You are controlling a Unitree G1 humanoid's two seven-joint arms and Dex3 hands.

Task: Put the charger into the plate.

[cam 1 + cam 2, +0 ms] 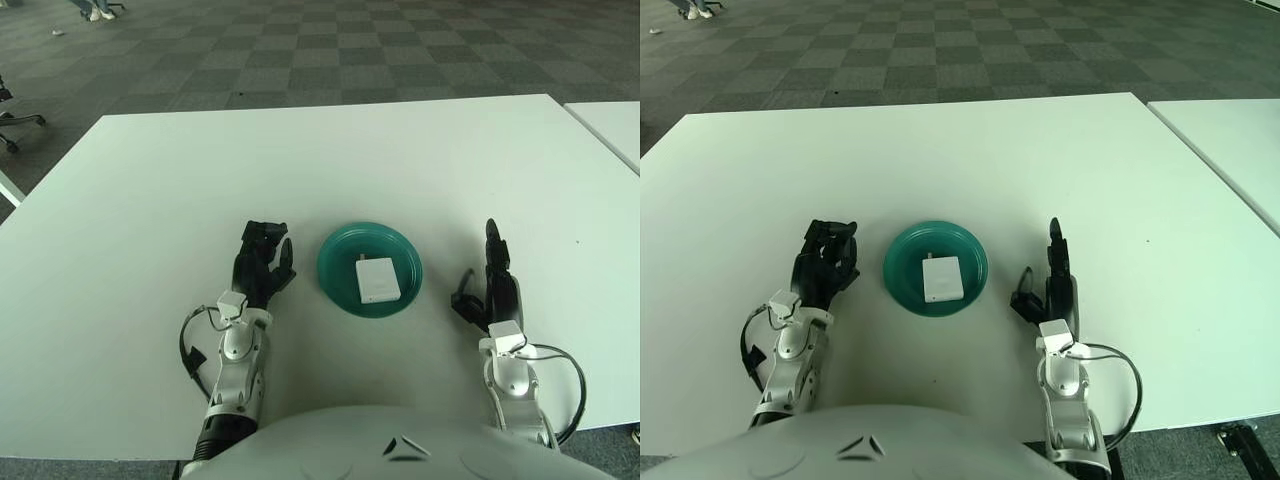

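Note:
A white square charger (376, 280) lies flat inside the round teal plate (340, 250) near the table's front middle. My right hand (490, 285) stands to the right of the plate, apart from it, fingers straight and together, holding nothing. My left hand (263, 265) shows just left of the plate, fingers loosely relaxed, holding nothing. In the right eye view the charger (941, 279) again sits in the plate (905, 258), between the left hand (826, 265) and the right hand (1052, 285).
The white table (300, 160) stretches wide around the plate. A second white table (612, 125) stands at the far right across a narrow gap. Checkered floor lies beyond the far edge, with a chair base (12, 118) at the left.

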